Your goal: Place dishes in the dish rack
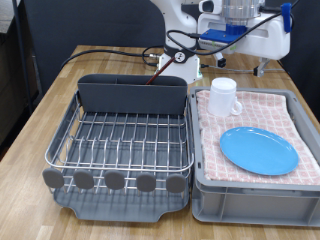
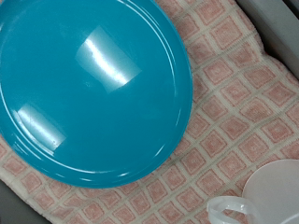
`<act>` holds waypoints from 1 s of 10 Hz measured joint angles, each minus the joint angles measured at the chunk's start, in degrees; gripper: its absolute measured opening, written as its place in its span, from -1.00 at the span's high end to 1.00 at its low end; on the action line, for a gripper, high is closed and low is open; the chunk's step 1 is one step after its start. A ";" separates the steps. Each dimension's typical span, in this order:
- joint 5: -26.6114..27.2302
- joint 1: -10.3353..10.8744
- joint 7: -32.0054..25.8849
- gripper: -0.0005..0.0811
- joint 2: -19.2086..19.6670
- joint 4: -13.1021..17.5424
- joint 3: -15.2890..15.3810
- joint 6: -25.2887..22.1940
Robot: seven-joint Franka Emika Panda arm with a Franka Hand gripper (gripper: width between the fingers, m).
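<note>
A round light-blue plate lies flat on the pink checked cloth in the grey bin at the exterior view's right. It fills most of the wrist view. A white handled mug stands upside down behind the plate, and its base shows in the wrist view. The silver wire dish rack with its dark grey caddy stands at the left and holds no dishes. The wooden spoon stands in the caddy. My gripper hangs high above the bin at the exterior view's top; its fingers do not show in the wrist view.
The rack and bin stand side by side on a wooden table. The robot base and black cables are behind them. A dark wall edge runs along the exterior view's left.
</note>
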 joint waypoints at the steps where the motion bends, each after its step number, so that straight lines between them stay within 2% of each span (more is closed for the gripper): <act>1: 0.22 0.00 -1.02 -0.98 0.25 -0.98 0.00 1.61; 5: 1.86 0.04 -3.40 -0.98 2.48 -3.51 0.14 8.27; 10: 8.27 0.05 -9.04 -0.98 9.18 -4.75 1.10 19.77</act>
